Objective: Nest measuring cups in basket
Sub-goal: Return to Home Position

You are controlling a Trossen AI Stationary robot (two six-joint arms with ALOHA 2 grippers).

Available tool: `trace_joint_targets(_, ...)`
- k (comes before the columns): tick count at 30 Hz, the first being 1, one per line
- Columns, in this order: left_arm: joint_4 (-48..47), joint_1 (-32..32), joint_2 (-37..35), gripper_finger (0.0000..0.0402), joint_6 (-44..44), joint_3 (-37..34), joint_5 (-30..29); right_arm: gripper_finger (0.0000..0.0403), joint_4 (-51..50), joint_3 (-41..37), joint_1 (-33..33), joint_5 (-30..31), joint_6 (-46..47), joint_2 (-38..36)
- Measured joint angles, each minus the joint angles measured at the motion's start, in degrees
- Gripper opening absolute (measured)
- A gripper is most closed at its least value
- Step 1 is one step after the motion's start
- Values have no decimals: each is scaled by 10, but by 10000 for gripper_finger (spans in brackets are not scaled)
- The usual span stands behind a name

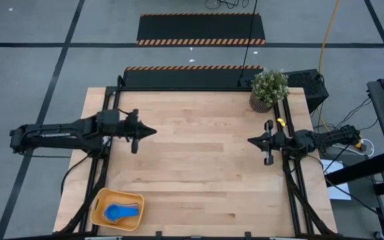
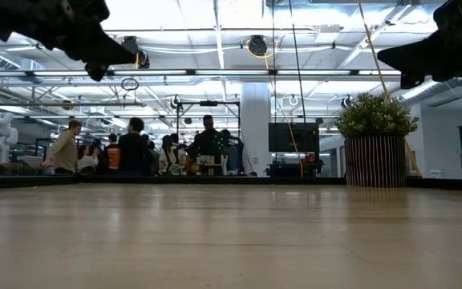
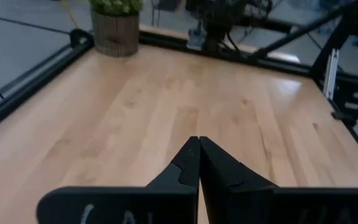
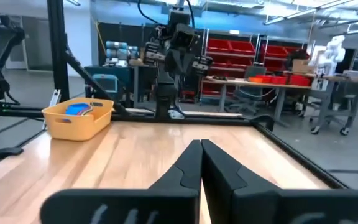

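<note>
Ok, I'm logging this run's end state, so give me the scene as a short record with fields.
basket: bottom-left corner of the table, high view
measuring cups: inside the basket, blue showing
left pincer: shut, empty, raised over the table's left side
right pincer: shut, empty, raised over the right side
potted plant: top-right corner

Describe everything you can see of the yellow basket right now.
The basket is shallow yellow-orange plastic, rectangular with rounded corners, with what looks like a handle slot in one wall. It stands upright, slightly turned, on the wooden table, in the high view's bottom-left corner on the left arm's side. Blue measuring cups lie inside; a pale tan cup edge shows beneath the blue. The left gripper and right gripper, both shut, are well away from it.
</note>
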Motion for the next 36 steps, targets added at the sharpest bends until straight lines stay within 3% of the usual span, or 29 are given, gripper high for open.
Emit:
trace_joint_targets(11,16,29,-125,2,-26,-80,12,0,-2,-3,0,-3,22,0)
trace_joint_targets(16,21,29,-141,2,-21,-101,12,0,-2,-4,0,15,51,0)
trace_joint_targets(24,157,29,-151,2,-29,-182,21,0,-2,-4,0,12,45,1)
trace_joint_targets(36,268,22,-151,1,-27,-266,18,0,-2,-4,0,12,45,1)
